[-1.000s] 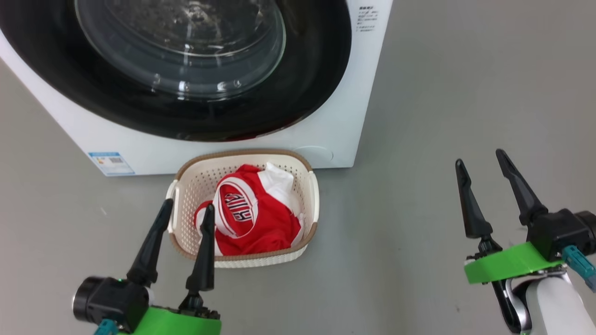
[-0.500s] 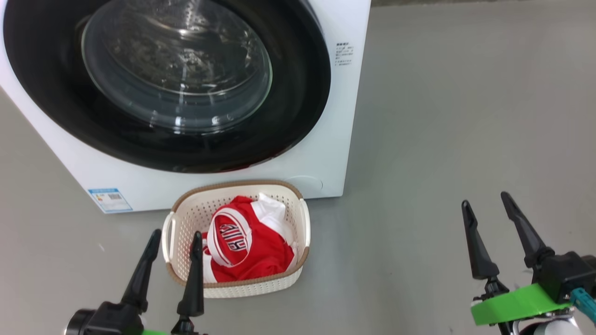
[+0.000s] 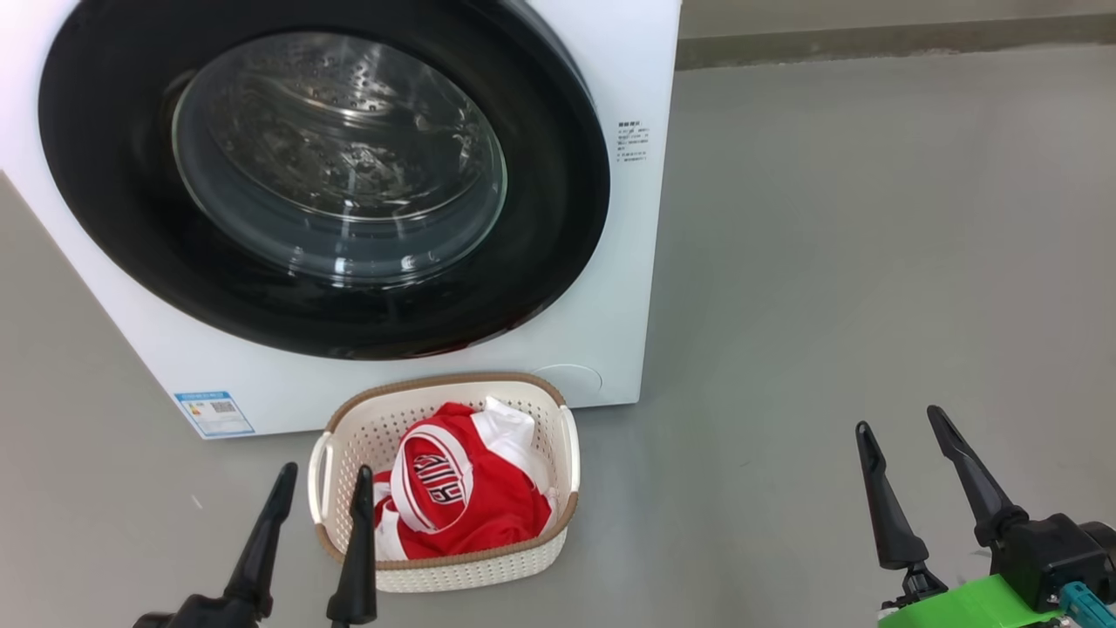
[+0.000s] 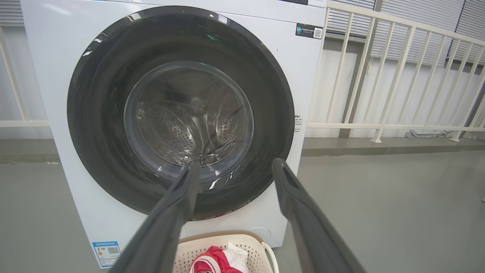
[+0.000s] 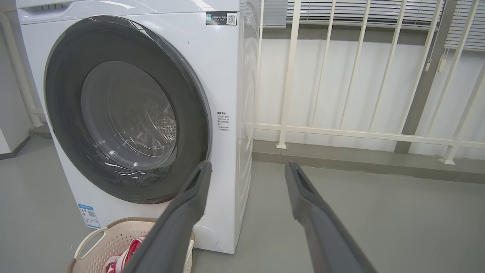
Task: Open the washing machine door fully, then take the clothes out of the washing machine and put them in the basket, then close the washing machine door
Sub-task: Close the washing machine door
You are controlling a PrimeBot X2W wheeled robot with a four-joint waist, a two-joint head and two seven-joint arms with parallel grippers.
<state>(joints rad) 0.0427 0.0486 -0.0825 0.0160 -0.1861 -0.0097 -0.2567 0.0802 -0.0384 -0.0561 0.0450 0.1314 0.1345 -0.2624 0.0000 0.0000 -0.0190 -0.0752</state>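
Just before the machine [image 3: 628,288], under its shut door [image 3: 558,218], sits the basket [image 3: 568,462] with the clothes [image 3: 471,510] inside, a short drop from the drum. I hold my left gripper [image 3: 326,473] and right gripper [image 3: 899,419] spread, empty, clear of both; the job looks done.

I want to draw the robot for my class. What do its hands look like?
Both the left gripper and right gripper have two long black fingers, wide at the bottom and pointy at the tips. On the right one they grow from a chunky black block on a bright green plate, with a small teal plug beside it.
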